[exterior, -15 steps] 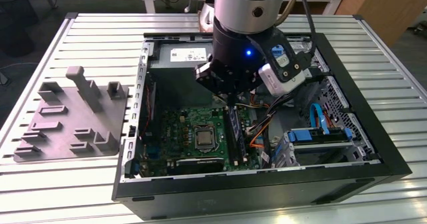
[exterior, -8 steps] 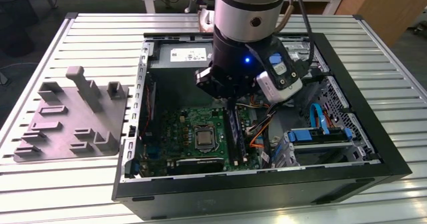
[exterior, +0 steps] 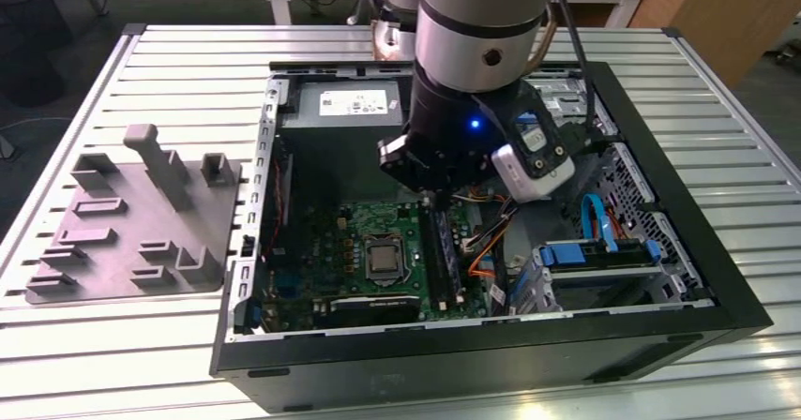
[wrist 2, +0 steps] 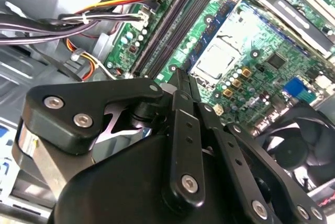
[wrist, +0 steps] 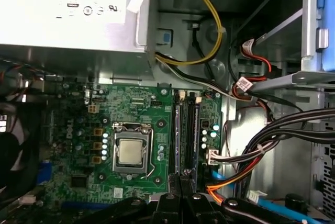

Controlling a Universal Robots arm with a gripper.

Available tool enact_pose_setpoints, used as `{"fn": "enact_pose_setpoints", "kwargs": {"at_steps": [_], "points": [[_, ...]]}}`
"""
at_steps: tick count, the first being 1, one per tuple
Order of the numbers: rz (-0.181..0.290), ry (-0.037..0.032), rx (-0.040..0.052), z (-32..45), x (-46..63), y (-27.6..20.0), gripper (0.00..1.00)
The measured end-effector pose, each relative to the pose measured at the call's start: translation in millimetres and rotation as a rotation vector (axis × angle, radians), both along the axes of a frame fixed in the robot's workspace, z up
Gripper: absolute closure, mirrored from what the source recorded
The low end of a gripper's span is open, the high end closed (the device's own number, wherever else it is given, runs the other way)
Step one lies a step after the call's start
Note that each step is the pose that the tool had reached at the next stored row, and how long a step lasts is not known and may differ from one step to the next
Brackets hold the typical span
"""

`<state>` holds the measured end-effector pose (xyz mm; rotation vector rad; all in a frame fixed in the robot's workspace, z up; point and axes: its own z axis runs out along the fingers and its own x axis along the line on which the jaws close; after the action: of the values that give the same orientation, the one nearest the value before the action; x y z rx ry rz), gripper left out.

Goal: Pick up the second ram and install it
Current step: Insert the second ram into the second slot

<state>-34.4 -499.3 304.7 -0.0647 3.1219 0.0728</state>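
Black two-finger gripper (exterior: 430,191) low inside the open black computer case (exterior: 701,279); fingers pressed together, tips just above the slots. Second ram, a long thin dark stick (exterior: 441,251), is held edge-up above the green motherboard (exterior: 363,223), centre frame; long axis near-vertical in frame, far end in the gripper. Count: two parallel black slot rails (wrist: 178,130); one grey plastic fixture tray (exterior: 126,223), left of frame.

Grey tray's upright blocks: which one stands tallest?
The slanted post with the wide top at the tray's far edge; every other block is clearly lower.
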Motion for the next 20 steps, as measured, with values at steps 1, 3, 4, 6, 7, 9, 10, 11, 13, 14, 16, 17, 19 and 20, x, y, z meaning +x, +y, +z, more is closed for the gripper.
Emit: {"fn": "enact_pose_setpoints", "kwargs": {"at_steps": [1,3,4,6,7,9,10,11,13,14,16,17,19,20], "points": [[0.0,0.0,0.0,-1.2,0.6,0.0,0.89],[0.0,0.0,-0.0001,-4.8,1.9,0.0,0.89],[0.0,0.0,0.0,-6.7,2.5,0.0,0.89],[0.0,0.0,0.0001,-10.3,3.1,0.0,0.89],[0.0,-0.0001,0.0001,-12.1,3.3,0.0,0.89],[0.0,0.0,0.0,-15.7,3.5,0.0,0.89],[0.0,0.0,0.0001,-17.5,3.5,0.0,0.89],[0.0,0.0,0.0,-19.4,3.6,0.0,0.89],[0.0,0.0,0.0,-23.1,3.6,0.0,0.89],[0.0,0.0,0.0001,-24.9,3.6,0.0,0.89],[0.0,0.0,0.0,-28.5,3.6,0.0,0.89],[0.0,0.0,0.0,-30.3,3.6,0.0,0.89],[0.0,0.0,0.0001,-33.9,3.6,0.0,0.89],[0.0,0.0,0.0001,-35.8,3.6,0.0,0.89]]}}
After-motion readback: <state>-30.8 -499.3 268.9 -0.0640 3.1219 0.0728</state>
